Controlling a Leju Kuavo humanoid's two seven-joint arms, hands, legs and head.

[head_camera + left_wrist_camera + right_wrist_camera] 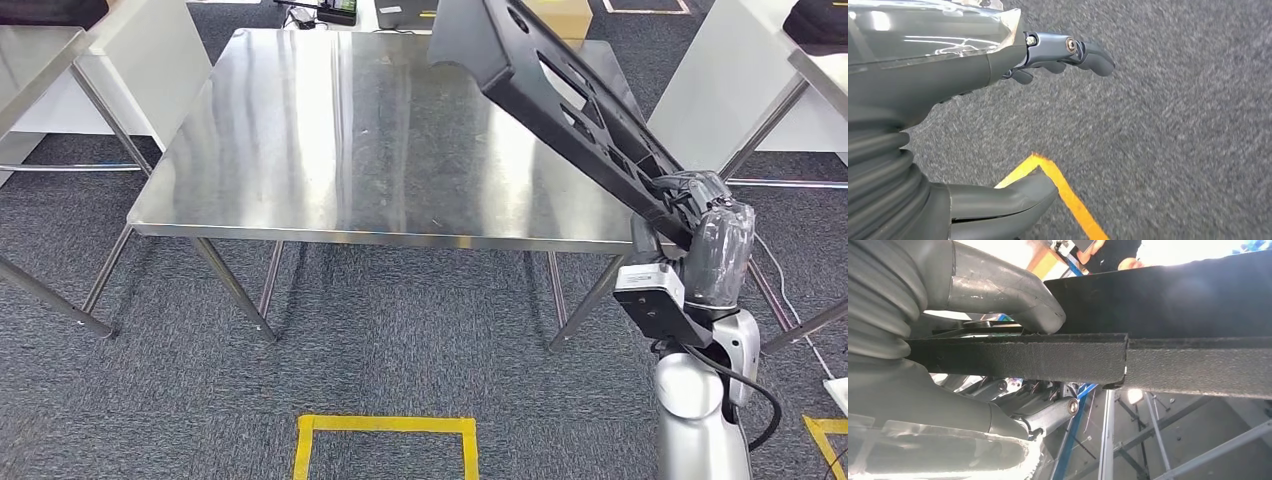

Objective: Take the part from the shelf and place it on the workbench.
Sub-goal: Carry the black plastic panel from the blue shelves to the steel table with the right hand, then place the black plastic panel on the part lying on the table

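A long black plastic part (560, 95) with cut-out slots slants up over the right side of the steel workbench (300, 150). My right hand (695, 225) grips its near end just off the bench's front right corner. In the right wrist view the thumb (1013, 295) presses one side of the part's black edge (1058, 357) and the fingers (1048, 412) wrap the other side. My left hand (1058, 52) hangs over grey carpet, fingers apart, holding nothing.
White tables stand at the left (120, 60) and right (740, 70) of the workbench. A dark device (335, 12) and a cardboard box (560, 15) lie beyond its far edge. Yellow floor tape (385, 425) marks the carpet in front. A person (1113, 252) shows in the right wrist view.
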